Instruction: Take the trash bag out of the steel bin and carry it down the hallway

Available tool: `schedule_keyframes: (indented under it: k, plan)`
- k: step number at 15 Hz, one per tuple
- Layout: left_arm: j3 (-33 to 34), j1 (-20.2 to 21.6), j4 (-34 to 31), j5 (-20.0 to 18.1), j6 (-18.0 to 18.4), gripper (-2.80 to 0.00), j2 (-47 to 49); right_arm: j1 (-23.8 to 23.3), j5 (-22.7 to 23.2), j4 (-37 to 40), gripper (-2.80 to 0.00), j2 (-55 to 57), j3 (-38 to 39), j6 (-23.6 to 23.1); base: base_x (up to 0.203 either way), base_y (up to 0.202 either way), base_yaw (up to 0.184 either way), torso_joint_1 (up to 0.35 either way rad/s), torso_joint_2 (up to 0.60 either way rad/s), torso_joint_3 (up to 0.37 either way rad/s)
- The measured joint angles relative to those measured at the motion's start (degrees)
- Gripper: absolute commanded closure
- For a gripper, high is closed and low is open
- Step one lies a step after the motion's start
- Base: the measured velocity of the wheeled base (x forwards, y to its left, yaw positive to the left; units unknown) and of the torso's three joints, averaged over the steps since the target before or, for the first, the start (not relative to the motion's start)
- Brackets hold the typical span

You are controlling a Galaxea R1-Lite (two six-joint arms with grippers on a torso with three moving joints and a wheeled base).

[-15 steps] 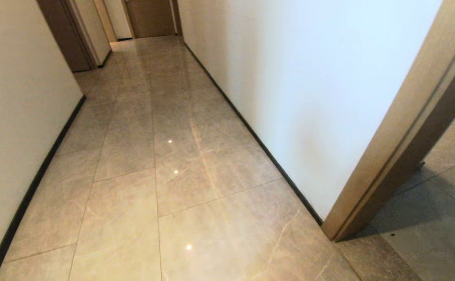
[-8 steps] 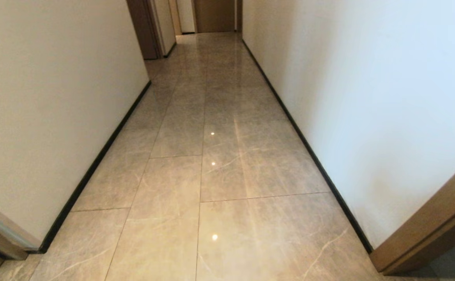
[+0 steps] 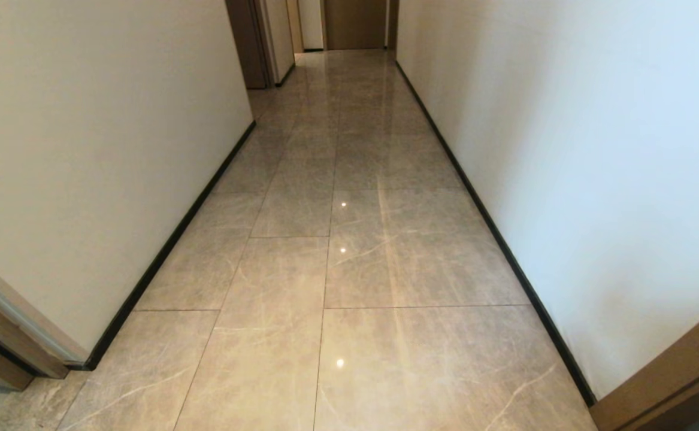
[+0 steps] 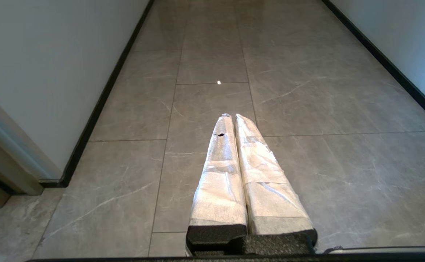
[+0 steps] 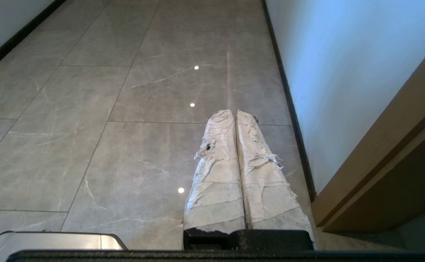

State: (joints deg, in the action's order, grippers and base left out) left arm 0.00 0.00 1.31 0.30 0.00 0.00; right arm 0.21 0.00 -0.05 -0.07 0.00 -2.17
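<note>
The hallway [image 3: 355, 179] runs straight ahead, floored with large grey-beige stone tiles between pale walls. The trash bag and the steel bin are out of view. In the left wrist view my left gripper [image 4: 231, 116] points forward low over the floor, its two white-wrapped fingers [image 4: 219, 174] pressed together with nothing between them. My right gripper [image 5: 234, 112] shows the same way in the right wrist view, shut and empty, its wrapping [image 5: 216, 174] frayed. Neither arm shows in the head view.
Black skirting [image 3: 163, 251] lines both walls. A brown door frame [image 3: 672, 383] stands close on the right and another [image 3: 2, 341] close on the left. A side opening [image 3: 259, 42] and a closed door [image 3: 355, 24] lie at the far end.
The whole head view has swung: the hallway, first slanting off to the left, now runs straight ahead, and the right door frame has slid to the picture's edge. The camera turned.
</note>
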Motion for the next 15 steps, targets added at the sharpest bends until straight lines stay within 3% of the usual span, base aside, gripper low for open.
schedule_keyframes:
  k: [15]
  plan:
    - [0.0, 0.0, 0.0, 0.0, 0.0, 0.00, 0.0, 0.0, 0.0, 0.0, 0.00, 0.0, 0.0, 0.0, 0.000, 0.000, 0.000, 0.000, 0.00, 0.000]
